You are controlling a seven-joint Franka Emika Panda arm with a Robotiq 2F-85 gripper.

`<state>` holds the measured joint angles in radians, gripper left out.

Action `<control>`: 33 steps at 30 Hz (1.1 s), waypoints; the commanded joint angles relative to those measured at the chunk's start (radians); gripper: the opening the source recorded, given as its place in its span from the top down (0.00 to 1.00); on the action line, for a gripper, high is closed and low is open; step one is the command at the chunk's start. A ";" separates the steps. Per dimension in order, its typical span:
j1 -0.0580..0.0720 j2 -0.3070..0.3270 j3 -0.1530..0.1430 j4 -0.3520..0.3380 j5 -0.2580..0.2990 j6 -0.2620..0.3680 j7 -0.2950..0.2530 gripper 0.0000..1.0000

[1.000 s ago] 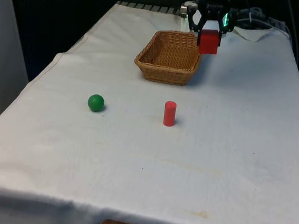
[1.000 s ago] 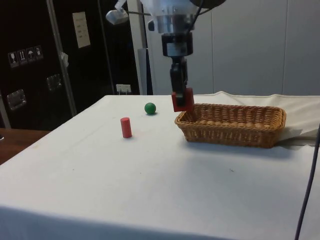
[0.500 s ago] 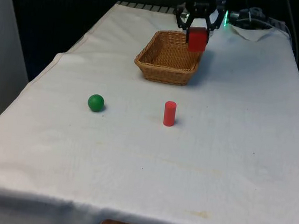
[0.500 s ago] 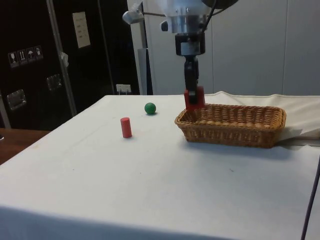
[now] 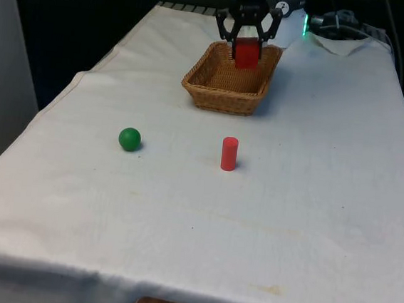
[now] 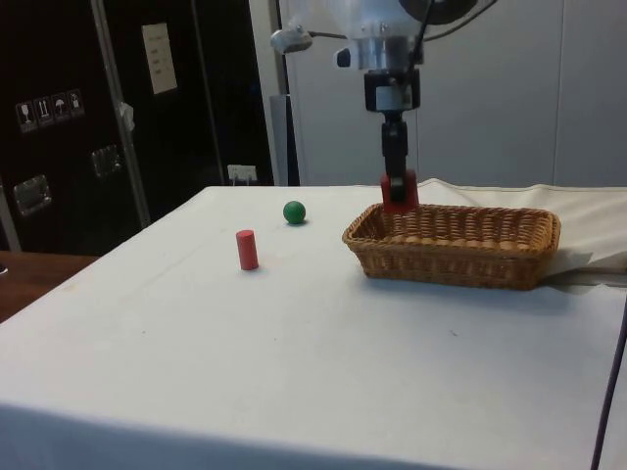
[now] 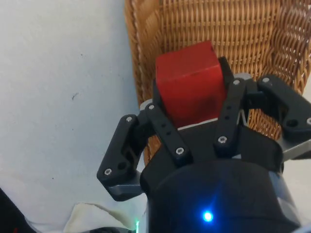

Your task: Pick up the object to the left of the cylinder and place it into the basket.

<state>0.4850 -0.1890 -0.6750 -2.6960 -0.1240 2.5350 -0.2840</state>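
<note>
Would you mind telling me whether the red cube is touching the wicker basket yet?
Apart. In the side view the red cube, held in the hand, hangs just above the wicker basket rim.

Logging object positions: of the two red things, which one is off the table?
The red cube, shut in the gripper above the basket; the red cylinder stands on the cloth.
</note>
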 commanded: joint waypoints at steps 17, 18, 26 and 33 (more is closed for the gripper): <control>-0.011 0.006 -0.093 -0.096 -0.009 0.173 -0.144 1.00; -0.010 0.007 -0.098 -0.101 -0.008 0.182 -0.151 1.00; -0.001 0.036 -0.128 -0.128 0.004 0.258 -0.210 1.00; -0.004 0.089 -0.125 -0.126 0.002 0.298 -0.225 1.00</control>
<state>0.4810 -0.1000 -0.8000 -2.8220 -0.1220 2.8330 -0.5090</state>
